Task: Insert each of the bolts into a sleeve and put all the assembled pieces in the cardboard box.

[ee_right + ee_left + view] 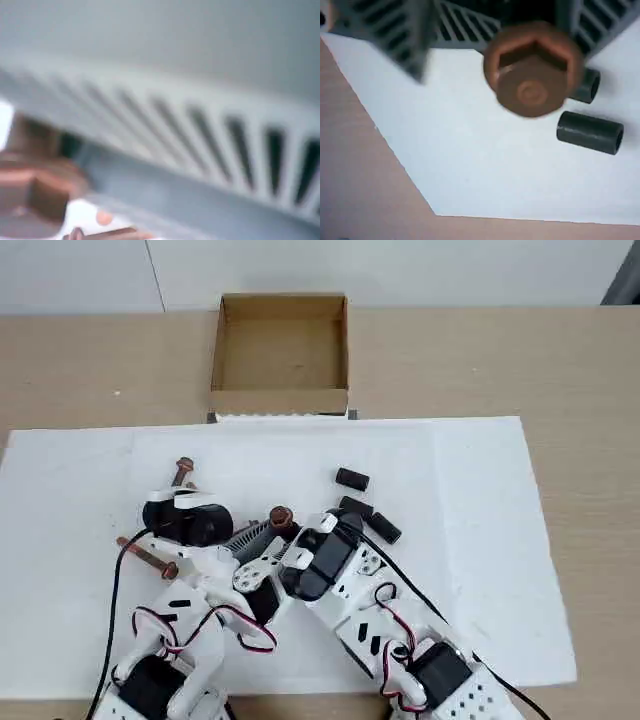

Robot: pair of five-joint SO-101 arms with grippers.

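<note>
Just below the centre of the overhead frame, the left gripper pinches a brown bolt between its grey ribbed fingers. In the left wrist frame the bolt's hexagonal head faces the camera, right of centre in the upper half. The right gripper sits just beside it, to the right in the overhead frame; whether it is spread or pressed together cannot be told.

Three dark sleeves lie on the white sheet right of centre. One sleeve rests alone above the grippers, a second sleeve lies lower and to the right beside the right arm, and a third sleeve shows partly between them, close against the right gripper.

Two more bolts lie at the left of the overhead frame. A second bolt rests above the left arm's black motor, and a third bolt lies slanted below it, near the arm's cable.

At the lower left of the right wrist frame, a brown hexagonal head shows; which bolt it belongs to cannot be told.

The cardboard box stands open at the top centre of the overhead frame, on the wooden table at the sheet's far edge, well apart from both grippers.
</note>
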